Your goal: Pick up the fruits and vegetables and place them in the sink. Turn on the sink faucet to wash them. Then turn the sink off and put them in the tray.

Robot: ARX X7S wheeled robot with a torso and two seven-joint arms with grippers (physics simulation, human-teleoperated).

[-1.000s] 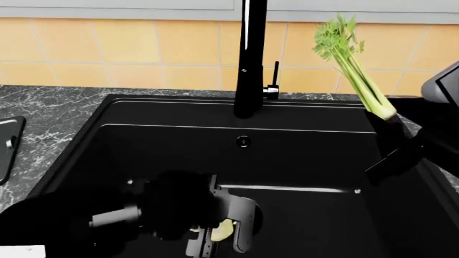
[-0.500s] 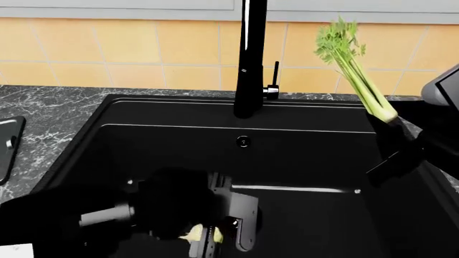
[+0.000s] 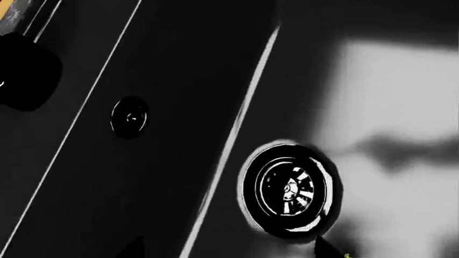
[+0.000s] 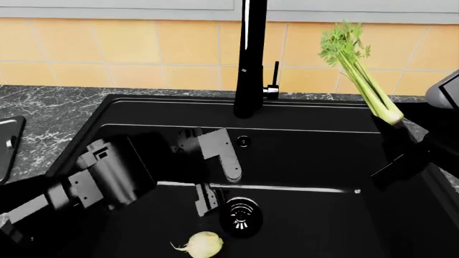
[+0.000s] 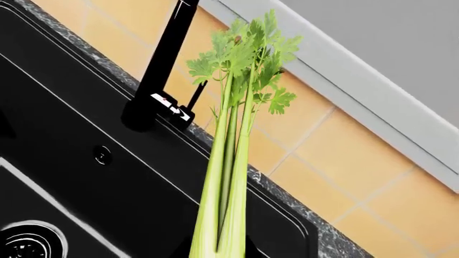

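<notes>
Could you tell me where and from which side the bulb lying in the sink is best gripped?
Probably from straight above, closing across the round body of the bulb. It lies free on the sink floor beside the drain, top unobstructed; its thin root tail looks too slight to hold. The left gripper is open nearby.

Head high, wrists close — share sink [image 4: 315,161] drain [image 3: 287,188].

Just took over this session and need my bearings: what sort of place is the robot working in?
Most likely a kitchen, rendered in simulation: a large black sink set in a dark marbled countertop, a tall black faucet behind it, and a yellow tiled backsplash on the wall.
</notes>
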